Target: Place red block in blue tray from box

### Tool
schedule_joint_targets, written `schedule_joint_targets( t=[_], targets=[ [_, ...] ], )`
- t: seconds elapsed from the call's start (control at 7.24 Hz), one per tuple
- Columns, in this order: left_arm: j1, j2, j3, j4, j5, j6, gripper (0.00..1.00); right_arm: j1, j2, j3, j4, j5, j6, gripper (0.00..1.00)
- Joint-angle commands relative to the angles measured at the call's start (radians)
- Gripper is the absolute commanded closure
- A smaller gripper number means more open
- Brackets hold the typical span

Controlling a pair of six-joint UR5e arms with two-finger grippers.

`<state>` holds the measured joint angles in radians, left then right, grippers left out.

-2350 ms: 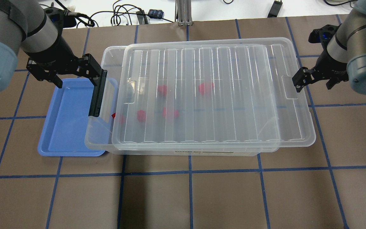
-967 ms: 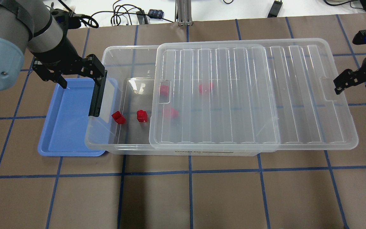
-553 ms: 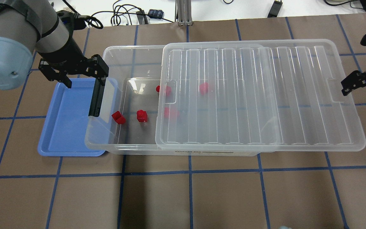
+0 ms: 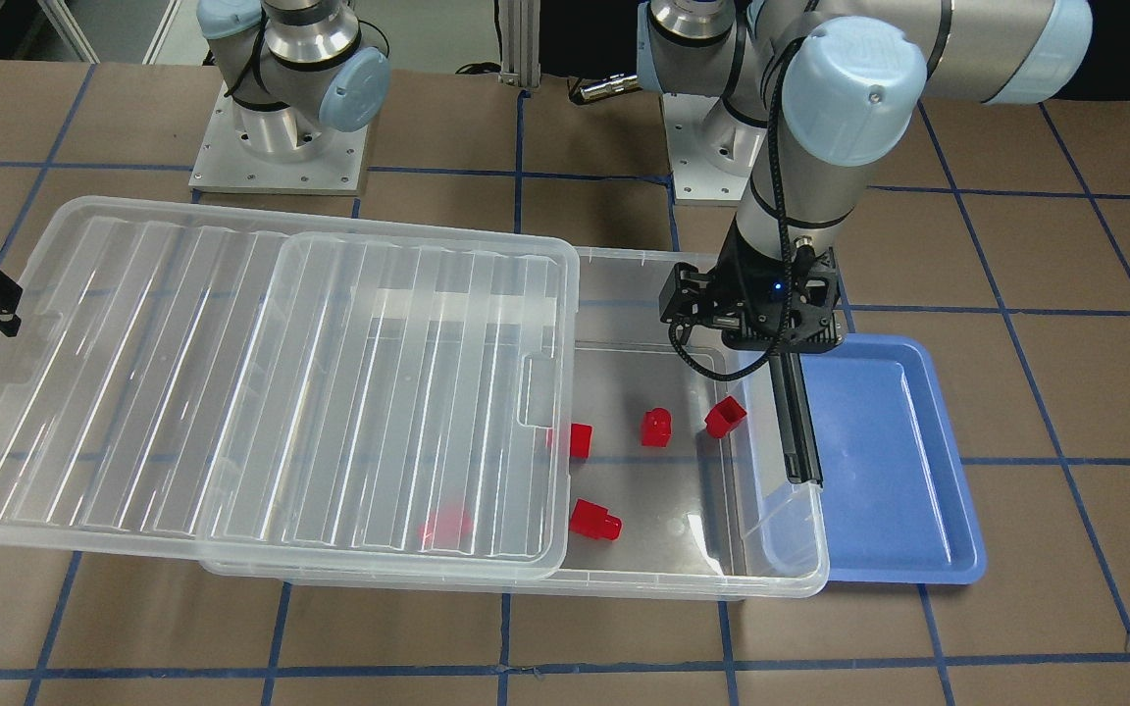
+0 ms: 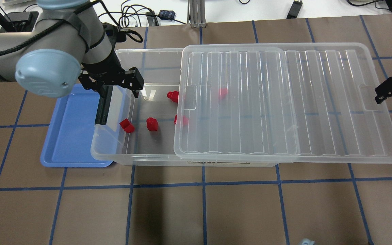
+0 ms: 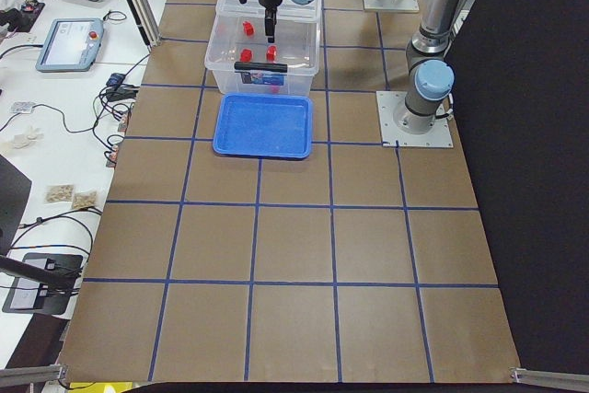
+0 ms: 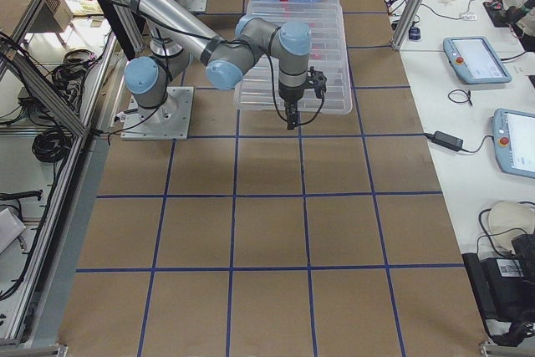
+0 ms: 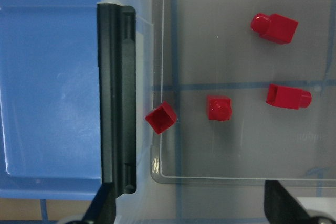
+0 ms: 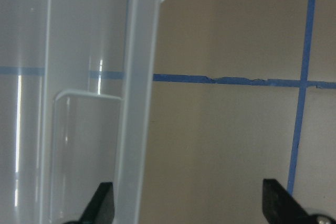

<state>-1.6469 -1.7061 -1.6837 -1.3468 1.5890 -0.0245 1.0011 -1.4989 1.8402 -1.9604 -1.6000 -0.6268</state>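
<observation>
The lid (image 5: 284, 102) sits shifted toward 3 o'clock; red block (image 5: 151, 124) lies uncovered in the box (image 5: 114, 158), blue tray (image 5: 70, 136) at 9 o'clock holds nothing; left hand (image 5: 114, 87) hovers released over the box, right hand (image 9: 189, 205) released at lid edge; grasping remains

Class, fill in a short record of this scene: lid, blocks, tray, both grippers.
Lid: offset toward robot's right; latch end of box uncovered.
Red blocks: five in box, one under lid.
Blue tray: empty, beside latch end.
Left gripper: open, above uncovered end.
Right gripper: open, at lid's far edge.
</observation>
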Motion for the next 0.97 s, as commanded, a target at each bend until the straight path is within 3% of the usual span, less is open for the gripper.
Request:
schedule_joint_targets(
  t=[0.0,0.41,0.83],
  targets=[
    [-0.011,-0.041,-0.091,0.133,-0.035,-0.003,0.0,0.004,-0.003,-0.03,0.002,0.003,0.006,0.0],
    [-0.014,-0.092,-0.122,0.179,-0.038,-0.005,0.0,0.048,-0.009,-0.1,0.015,0.042,0.031,0.0],
    [-0.027,-0.148,-0.18,0.283,-0.067,-0.011,0.0,0.077,-0.018,-0.304,0.303,0.04,0.087,0.0]
  ],
)
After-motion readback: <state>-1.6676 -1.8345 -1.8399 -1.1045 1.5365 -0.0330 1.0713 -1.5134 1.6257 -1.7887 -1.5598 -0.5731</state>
